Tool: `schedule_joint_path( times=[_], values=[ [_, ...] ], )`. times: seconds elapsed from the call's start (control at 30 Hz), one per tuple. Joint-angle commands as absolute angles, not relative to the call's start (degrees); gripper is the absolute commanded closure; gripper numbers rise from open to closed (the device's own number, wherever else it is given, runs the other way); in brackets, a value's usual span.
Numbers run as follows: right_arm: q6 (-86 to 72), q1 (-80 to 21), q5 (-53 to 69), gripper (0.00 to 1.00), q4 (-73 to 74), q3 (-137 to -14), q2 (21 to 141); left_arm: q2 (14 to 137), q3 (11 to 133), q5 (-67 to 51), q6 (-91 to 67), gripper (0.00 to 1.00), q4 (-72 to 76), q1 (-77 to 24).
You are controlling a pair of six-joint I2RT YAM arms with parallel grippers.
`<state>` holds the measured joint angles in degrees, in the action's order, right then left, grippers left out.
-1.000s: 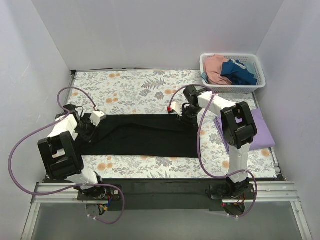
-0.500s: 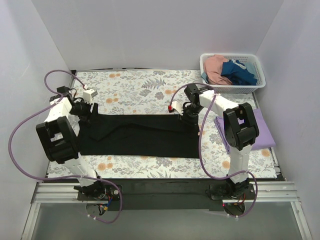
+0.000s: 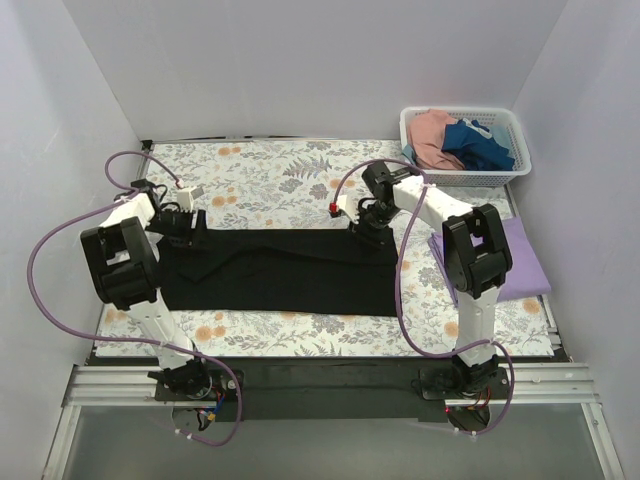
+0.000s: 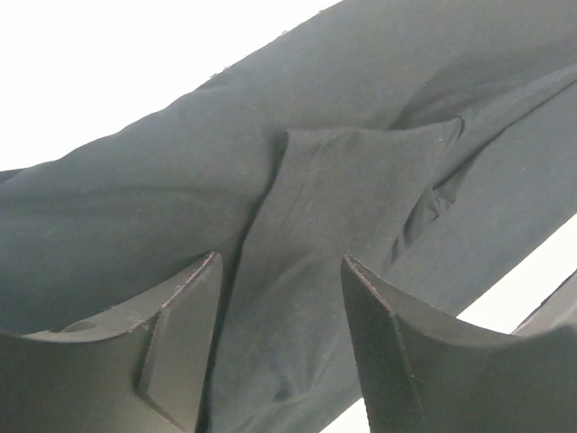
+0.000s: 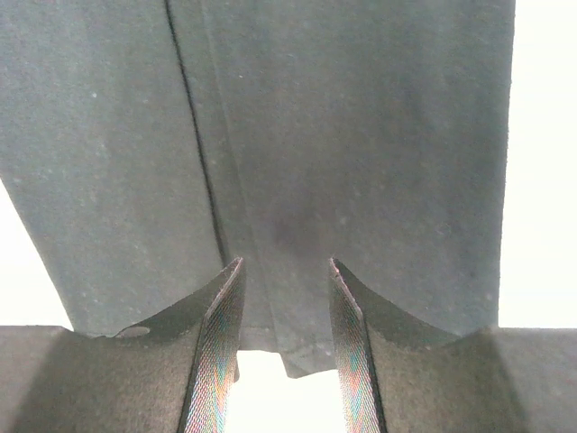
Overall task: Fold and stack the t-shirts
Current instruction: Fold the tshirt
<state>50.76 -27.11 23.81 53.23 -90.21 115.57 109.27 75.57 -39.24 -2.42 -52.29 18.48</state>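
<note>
Black t-shirt [image 3: 290,270]: lay flat as a long band across the middle of the floral tablecloth [image 3: 270,175], running from the left arm's side to the right arm's.
Left gripper [image 3: 192,226]: sat low over the far left end of the black t-shirt, jaws parted with nothing pinched between them.
Right gripper [image 3: 368,228]: sat over the far right corner of the same shirt, jaws partly apart and closed on nothing.
Top view only: showed both arms at once, the shirt's whole outline, and the rest of the laundry.
Lavender t-shirt [image 3: 525,265]: lay folded flat at the right edge of the table, apart from the black one, partly behind the right arm.
White lattice basket [image 3: 465,178]: stood at the far right corner, holding a pink t-shirt [image 3: 432,135] and a dark blue t-shirt [image 3: 480,140] in a loose heap.
Left wrist view only: showed the two dark fingers [image 4: 180,343] wide apart over a sleeve-like flap [image 4: 361,189] folded onto the shirt body, with creases running off to the right.
Right wrist view only: showed the fingers [image 5: 216,343] more closely set, a stitched seam [image 5: 198,135] running away from them, and the shirt's edge lying just at the fingertips.
Contact with cloth: could not be told from any view.
</note>
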Motion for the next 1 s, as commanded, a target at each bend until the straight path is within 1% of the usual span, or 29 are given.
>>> schedule_joint_path(
  times=[0.0,0.03,0.1,0.17,0.23,0.27,0.33,0.37,0.4,0.47,0.6,0.67,0.77,0.8,0.83,0.87,0.9,0.93,0.97],
  values=[
    [49.7,-27.5,25.7,0.52,54.8,-92.5,116.4,108.8,76.9,-41.9,-1.7,0.48,-53.3,18.1],
    [49.7,-27.5,25.7,0.52,54.8,-92.8,116.5,108.7,76.8,-42.4,-1.2,0.53,-54.0,18.1],
    [49.5,-27.5,25.8,0.52,54.8,-93.3,116.7,108.5,76.8,-43.3,0.0,0.56,-56.6,17.8],
    [49.2,-27.5,25.9,0.52,54.8,-93.8,116.9,108.2,76.7,-43.9,3.1,0.65,-58.7,17.4],
    [49.1,-27.5,25.8,0.52,54.8,-94.0,116.9,106.4,75.9,-44.8,5.3,0.71,-60.7,17.4],
    [49.0,-27.4,25.9,0.52,54.8,-94.1,116.9,105.7,75.6,-45.1,6.1,0.76,-61.3,17.3],
    [48.9,-27.5,26.0,0.52,54.8,-94.4,116.8,103.3,74.7,-45.8,9.0,0.83,-63.5,17.2],
    [48.8,-27.5,26.2,0.52,54.8,-94.5,116.8,102.3,73.7,-46.0,9.7,0.92,-64.2,17.1],
    [48.7,-27.5,26.4,0.52,54.8,-94.9,116.9,101.4,72.9,-45.8,10.5,0.96,-65.1,16.9],
    [48.3,-27.5,27.1,0.52,54.8,-95.5,117.0,98.6,70.1,-45.5,13.4,1.00,-66.4,16.2],
    [47.0,-27.7,29.1,0.52,54.6,-97.6,117.4,92.4,63.4,-43.2,16.4,1.00,-65.9,13.5],
    [46.3,-27.9,30.7,0.51,54.3,-99.7,117.7,89.1,62.3,-43.9,14.4,1.00,-64.9,13.8],
    [44.7,-29.0,33.7,0.50,52.7,-103.0,118.5,87.4,62.0,-47.5,16.4,0.96,-67.8,14.1],
    [42.7,-29.4,34.5,0.39,51.8,-104.0,119.0,87.0,61.9,-48.4,16.2,0.93,-68.4,14.2],
    [41.8,-30.4,35.8,0.30,49.8,-106.1,119.5,86.5,61.9,-48.2,15.0,0.87,-67.5,14.7],
    [40.7,-31.1,36.2,0.23,48.9,-107.6,120.2,86.1,61.9,-48.1,12.9,0.84,-66.1,15.6],
    [38.4,-31.8,36.4,0.20,47.7,-109.2,121.9,85.7,62.0,-48.7,8.0,0.81,-62.4,17.1],
    [36.8,-33.5,36.6,0.20,46.8,-110.8,122.9,86.1,62.6,-49.0,4.7,0.73,-60.4,21.1],
    [35.2,-34.3,36.9,0.20,44.6,-114.8,125.3,86.9,63.2,-48.8,2.0,0.71,-58.6,23.0]
  ],
)
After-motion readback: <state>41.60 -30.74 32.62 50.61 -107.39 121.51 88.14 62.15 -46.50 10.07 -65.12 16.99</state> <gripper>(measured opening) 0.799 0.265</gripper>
